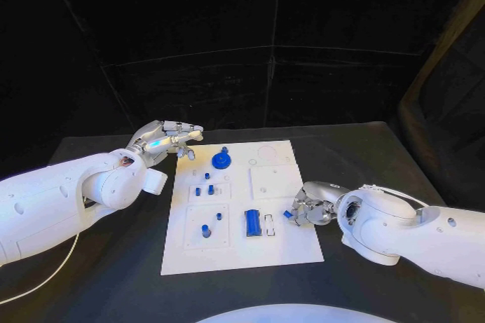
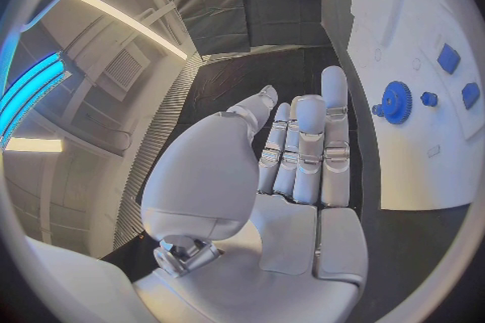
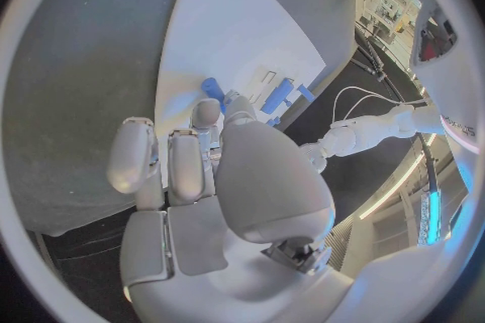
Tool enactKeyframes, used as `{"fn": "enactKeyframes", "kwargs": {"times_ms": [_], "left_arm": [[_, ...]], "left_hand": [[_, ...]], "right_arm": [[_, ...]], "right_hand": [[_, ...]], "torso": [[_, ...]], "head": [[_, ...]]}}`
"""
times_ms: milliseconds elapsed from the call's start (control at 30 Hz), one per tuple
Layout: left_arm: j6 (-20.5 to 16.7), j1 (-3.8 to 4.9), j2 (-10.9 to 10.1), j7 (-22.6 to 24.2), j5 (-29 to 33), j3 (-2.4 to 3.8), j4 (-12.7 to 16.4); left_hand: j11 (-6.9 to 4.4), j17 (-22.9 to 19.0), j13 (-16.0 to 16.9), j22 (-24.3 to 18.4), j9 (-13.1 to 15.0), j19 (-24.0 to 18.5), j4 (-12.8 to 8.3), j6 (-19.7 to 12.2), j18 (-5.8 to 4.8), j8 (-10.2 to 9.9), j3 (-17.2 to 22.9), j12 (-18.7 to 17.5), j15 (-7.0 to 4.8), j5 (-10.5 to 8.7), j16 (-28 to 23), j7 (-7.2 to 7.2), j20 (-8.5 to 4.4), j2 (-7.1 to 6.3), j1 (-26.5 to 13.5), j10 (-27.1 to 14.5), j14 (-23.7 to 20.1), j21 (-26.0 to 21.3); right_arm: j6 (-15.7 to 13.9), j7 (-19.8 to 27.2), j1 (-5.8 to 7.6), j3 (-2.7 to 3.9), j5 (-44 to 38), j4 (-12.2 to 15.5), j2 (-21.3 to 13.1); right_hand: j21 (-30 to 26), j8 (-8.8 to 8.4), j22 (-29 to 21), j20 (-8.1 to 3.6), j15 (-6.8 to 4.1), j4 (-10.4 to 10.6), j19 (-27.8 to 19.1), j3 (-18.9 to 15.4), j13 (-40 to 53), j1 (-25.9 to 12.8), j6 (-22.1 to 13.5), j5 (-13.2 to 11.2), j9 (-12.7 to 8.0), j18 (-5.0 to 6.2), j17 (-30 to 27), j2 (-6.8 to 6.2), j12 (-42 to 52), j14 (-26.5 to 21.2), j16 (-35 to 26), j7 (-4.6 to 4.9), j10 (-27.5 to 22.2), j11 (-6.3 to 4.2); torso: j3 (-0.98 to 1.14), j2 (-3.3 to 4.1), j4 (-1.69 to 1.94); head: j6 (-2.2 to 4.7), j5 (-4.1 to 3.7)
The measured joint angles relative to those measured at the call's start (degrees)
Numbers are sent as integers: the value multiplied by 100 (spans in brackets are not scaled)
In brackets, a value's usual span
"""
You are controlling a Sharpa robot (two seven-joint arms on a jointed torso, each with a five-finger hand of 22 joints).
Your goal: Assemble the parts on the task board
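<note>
Placement of a small blue part [image 1: 288,214] seems to be the step in hand: the right hand [image 1: 309,209] pinches it between thumb and fingertips over the right edge of the task board [image 1: 272,256], just beside the long blue block [image 1: 251,223] and the narrow white slot [image 1: 269,224]. The left hand [image 1: 167,139] hovers at the far left corner of the board, fingers straight and together, holding nothing; the blue gear [image 1: 221,159] stands near it. Next, I think, the right hand must line the part up with its seat and lower it straight.
</note>
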Motion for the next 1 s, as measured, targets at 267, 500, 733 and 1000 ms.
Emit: {"fn": "enactKeyframes", "kwargs": {"times_ms": [267, 500, 733, 1000], "left_arm": [[3, -1, 6, -1, 0, -2, -1], [5, -2, 7, -2, 0, -4, 2], [8, -2, 6, -5, 0, -4, 9], [8, -2, -3, -7, 0, -5, 18]], "left_hand": [[-7, -5, 0, -3, 0, 0, 0, 0, 0, 0, 0, 0, 0, 0, 0, 0, 0, 12, 12, -7, 0, 0], [-7, -5, -1, -6, 0, 0, 0, 0, 0, 0, 0, 0, 0, 0, 0, 0, 0, 12, 12, -6, 0, 0], [-7, -5, -4, -8, 0, 0, 0, 0, 0, 0, 0, 0, 0, 0, 0, 0, 0, 12, 12, -6, 0, 0], [-7, -12, -3, -7, 0, 0, 0, 0, 0, 0, 0, 22, 0, 0, 0, 0, 0, 35, 35, -6, 0, 0]], "right_arm": [[-321, 178, 2, 5, 622, 90, 1], [-432, 329, 2, 4, 1036, 65, 143], [-369, 374, 3, 4, 1280, -46, 303], [-232, 334, 3, 3, 1337, -124, 463]], "right_hand": [[56, -2, 89, -9, 0, 6, 53, 6, 63, 18, 0, 5, 1, 0, 81, -19, 89, 0, 37, 0, 55, -11], [105, -19, 173, -20, -7, 80, 104, 79, 129, 24, 89, 88, -12, 0, 154, -26, 200, -7, 107, -58, 129, -41], [152, -68, 250, -24, -43, 126, 147, 122, 171, 23, 210, 110, -32, -1, 231, -27, 245, 0, 157, -99, 191, -65], [219, -51, 371, -50, -84, 142, 217, 187, 227, -8, 329, 102, -37, -1, 333, -58, 288, 0, 223, -125, 303, -94]], "torso": [[-2, 4, 4], [-10, 5, 4], [-16, 5, 8], [-13, 5, 8]], "head": [[-7, 24], [-15, 25], [-20, 31], [-23, 40]]}}
